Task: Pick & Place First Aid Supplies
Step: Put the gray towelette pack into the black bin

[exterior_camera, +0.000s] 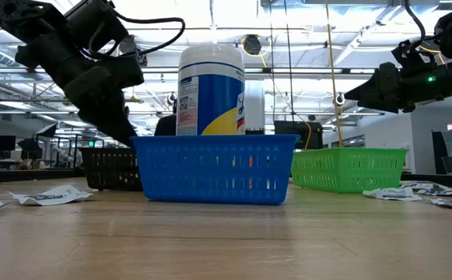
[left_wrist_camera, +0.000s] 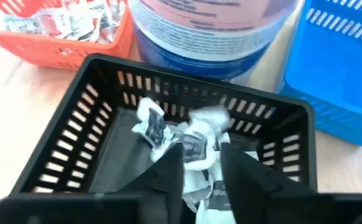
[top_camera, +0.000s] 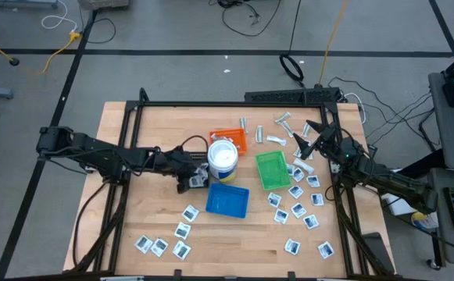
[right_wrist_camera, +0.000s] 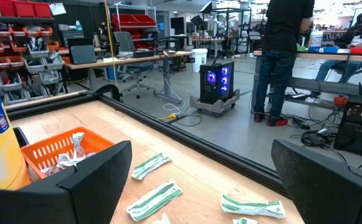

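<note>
Directly over the black tray point(left_wrist_camera: 93, 124), left claw point(left_wrist_camera: 202, 163) stands narrowly parted about a white packet point(left_wrist_camera: 196, 149), above the packets already inside; right claw point(right_wrist_camera: 199, 180) waits wide, beyond the green tray point(top_camera: 272, 169).

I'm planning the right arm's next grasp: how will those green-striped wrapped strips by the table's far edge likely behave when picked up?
The wrapped strips lie flat and slightly wavy, so they are probably thin, light and floppy, likely to droop from a pinch. Lying flush on the table, their edges may be hard to get under. The right gripper stands open above them.
</note>
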Robot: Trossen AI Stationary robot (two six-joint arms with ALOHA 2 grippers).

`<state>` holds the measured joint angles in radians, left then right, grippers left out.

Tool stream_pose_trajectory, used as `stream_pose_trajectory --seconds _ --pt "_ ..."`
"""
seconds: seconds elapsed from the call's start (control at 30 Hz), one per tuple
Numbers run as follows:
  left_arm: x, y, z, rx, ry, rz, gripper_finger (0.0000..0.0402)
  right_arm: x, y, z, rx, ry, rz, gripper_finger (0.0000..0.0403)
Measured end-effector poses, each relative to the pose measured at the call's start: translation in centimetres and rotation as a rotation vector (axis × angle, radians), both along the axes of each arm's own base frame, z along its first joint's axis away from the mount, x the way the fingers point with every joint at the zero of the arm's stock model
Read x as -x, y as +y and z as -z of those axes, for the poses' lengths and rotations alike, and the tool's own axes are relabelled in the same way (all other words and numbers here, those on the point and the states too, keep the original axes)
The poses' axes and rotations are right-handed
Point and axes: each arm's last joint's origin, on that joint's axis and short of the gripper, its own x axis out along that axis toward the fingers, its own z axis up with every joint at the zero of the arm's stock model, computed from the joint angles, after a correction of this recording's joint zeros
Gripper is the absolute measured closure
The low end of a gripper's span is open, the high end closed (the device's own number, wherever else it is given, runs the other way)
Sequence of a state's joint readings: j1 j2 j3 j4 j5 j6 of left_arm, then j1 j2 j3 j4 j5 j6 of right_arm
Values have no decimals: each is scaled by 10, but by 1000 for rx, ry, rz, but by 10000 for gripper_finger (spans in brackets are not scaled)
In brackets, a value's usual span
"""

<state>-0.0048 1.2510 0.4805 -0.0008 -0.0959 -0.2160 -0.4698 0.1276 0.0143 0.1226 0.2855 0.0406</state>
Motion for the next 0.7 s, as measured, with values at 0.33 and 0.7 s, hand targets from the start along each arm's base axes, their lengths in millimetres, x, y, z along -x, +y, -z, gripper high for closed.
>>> stream_pose_trajectory --seconds 0.33,0.7 --pt "-6 0 -12 98 -52 -89 196 0 0 0 0 -1 0 23" --pt "-3 -7 -19 295 107 -113 193 0 0 0 0 0 0 23"
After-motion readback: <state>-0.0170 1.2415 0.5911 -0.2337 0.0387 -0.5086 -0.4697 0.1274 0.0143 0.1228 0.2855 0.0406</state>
